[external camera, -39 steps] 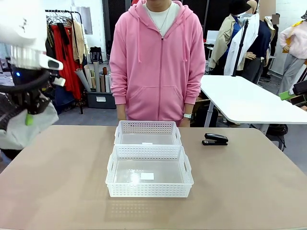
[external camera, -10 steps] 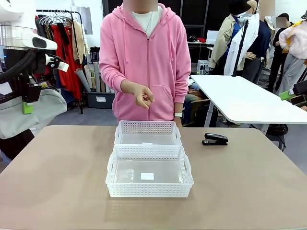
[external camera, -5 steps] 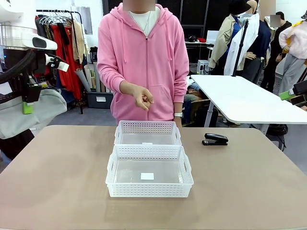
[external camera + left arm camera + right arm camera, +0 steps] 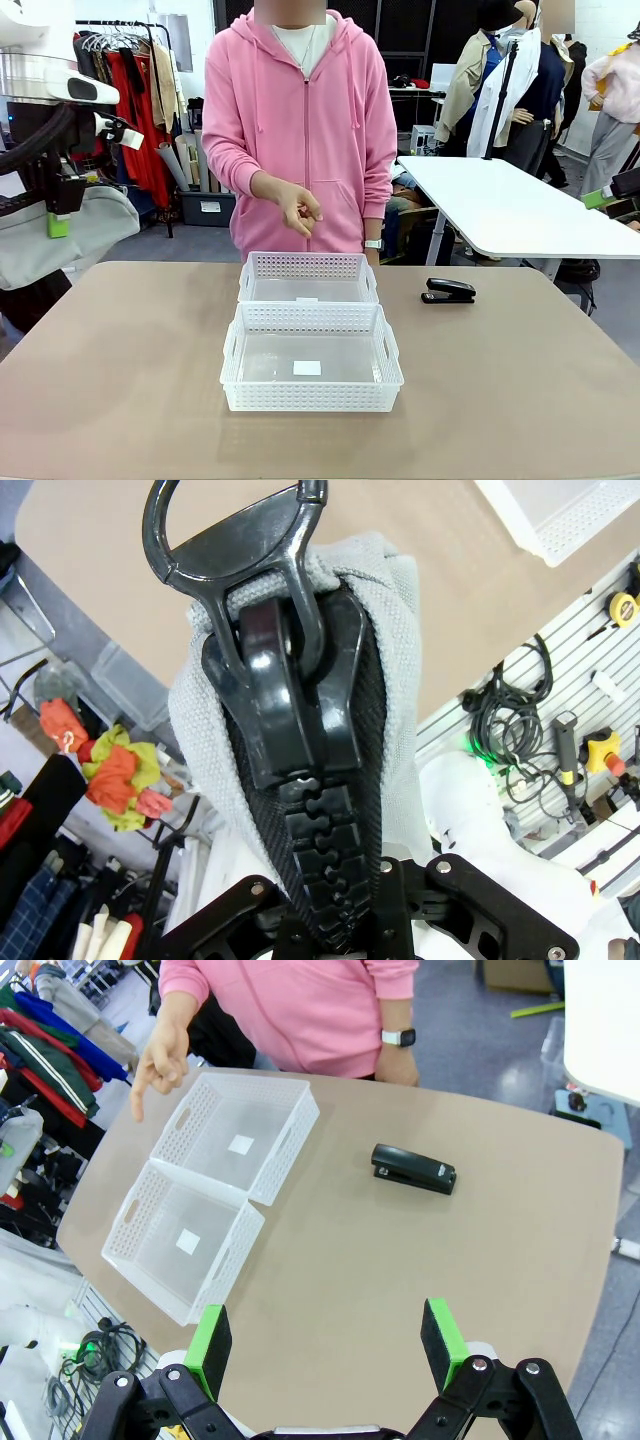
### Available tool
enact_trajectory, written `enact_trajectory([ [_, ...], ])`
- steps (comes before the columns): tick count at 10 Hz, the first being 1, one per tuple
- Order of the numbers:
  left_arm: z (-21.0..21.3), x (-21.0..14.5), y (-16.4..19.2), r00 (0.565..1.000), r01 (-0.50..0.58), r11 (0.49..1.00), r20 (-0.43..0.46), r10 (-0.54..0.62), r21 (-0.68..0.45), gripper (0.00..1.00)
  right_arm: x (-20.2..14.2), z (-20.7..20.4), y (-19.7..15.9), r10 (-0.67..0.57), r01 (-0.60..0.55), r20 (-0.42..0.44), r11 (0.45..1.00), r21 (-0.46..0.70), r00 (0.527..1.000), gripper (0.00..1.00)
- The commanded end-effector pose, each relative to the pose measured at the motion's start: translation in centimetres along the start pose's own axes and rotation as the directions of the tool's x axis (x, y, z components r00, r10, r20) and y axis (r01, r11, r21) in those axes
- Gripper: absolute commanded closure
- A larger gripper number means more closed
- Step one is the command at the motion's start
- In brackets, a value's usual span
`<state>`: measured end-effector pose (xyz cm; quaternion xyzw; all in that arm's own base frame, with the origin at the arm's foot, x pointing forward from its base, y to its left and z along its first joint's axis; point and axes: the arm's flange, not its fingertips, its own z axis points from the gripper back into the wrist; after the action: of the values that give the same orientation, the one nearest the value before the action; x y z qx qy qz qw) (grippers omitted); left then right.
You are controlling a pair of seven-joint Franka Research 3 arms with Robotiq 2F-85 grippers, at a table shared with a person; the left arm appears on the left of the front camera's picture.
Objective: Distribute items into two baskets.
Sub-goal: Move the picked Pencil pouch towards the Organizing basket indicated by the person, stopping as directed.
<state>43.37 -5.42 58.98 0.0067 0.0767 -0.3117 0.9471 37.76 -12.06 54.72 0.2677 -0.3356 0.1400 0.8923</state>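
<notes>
Pouch [image 4: 395,670], grey fabric, hangs from left tool [image 4: 335,915], which is clamped on its large black zipper, raised up at the left side of the worktop [image 4: 120,380]. Likely soft, light, floppy: the body will sag and swing. Zipper looks stiffer, a sound hold. Right tool [image 4: 325,1345] wide, empty. One basket [image 4: 312,402] nearest, similar-sized basket [image 4: 308,262] touching behind it, both empty. Stapler [image 4: 449,290] lies on worktop right of farther basket. Probably rigid, denser, smooth; pinch across narrow sides mid-length. Person's hand [image 4: 298,208] points down toward baskets.
</notes>
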Motion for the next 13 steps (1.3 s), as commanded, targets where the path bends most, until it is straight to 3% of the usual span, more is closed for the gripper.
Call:
enact_trajectory([
  [1, 0.2, 0.6, 0.0, 0.999, 0.049, 0.998, 0.025, -0.048, -0.029, 1.00, 0.1, 0.0, 0.1, 0.004, -0.004, 0.004, 1.000, 0.005, 1.000, 0.00],
  [13, -1.6, 13.4, -1.1, 0.961, 0.268, 0.962, -0.048, -0.271, -0.059, 1.00, 0.1, 0.0, 0.1, 0.004, -0.004, 0.004, 1.000, 0.005, 1.000, 0.00],
])
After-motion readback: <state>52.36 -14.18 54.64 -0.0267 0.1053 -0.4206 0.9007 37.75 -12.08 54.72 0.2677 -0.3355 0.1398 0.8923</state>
